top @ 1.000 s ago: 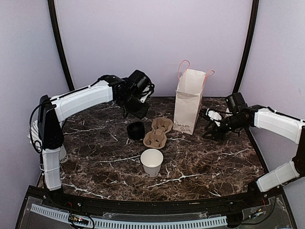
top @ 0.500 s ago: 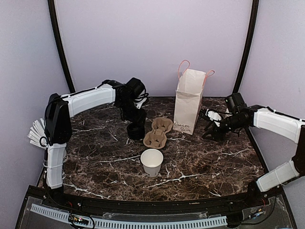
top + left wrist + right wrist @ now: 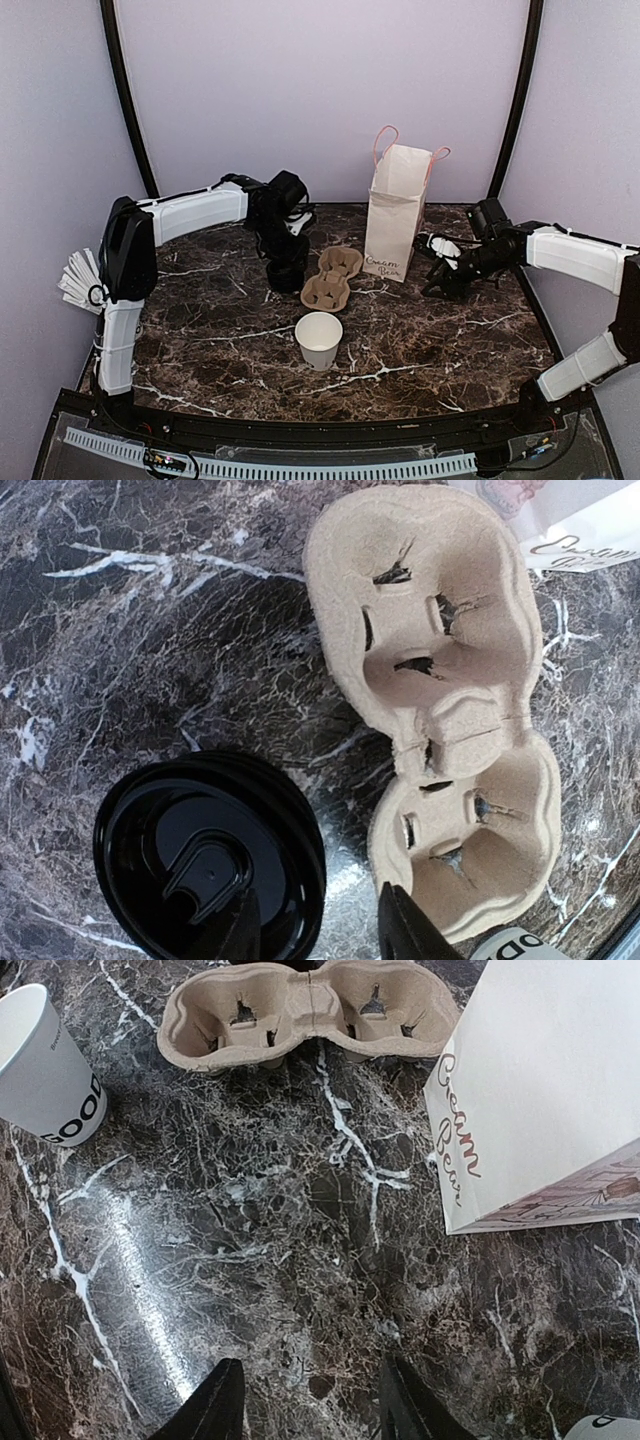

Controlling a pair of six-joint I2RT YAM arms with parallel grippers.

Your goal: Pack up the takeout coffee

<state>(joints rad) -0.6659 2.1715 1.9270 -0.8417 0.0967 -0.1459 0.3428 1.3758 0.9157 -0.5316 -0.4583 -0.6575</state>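
Observation:
No cup with a lid on it shows. A round black lid (image 3: pixel 287 275) lies on the marble beside a brown two-cup carrier (image 3: pixel 332 277). In the left wrist view the lid (image 3: pixel 205 865) is low left and the carrier (image 3: pixel 450 680) on the right. My left gripper (image 3: pixel 320 930) is open right above the lid's right edge, one finger over the lid, the other by the carrier. An open white cup (image 3: pixel 319 340) lettered "GOOD" stands in front, also in the right wrist view (image 3: pixel 50 1070). My right gripper (image 3: pixel 310 1400) is open and empty over bare marble.
A white paper bag (image 3: pixel 395 215) with pink handles stands upright behind the carrier, close left of my right gripper (image 3: pixel 432 283). A small white object (image 3: pixel 445 243) lies by the right wrist. A fan of white items (image 3: pixel 78 278) sits at the left edge.
My left gripper has come down to just over the black lid. My right gripper has shifted slightly down.

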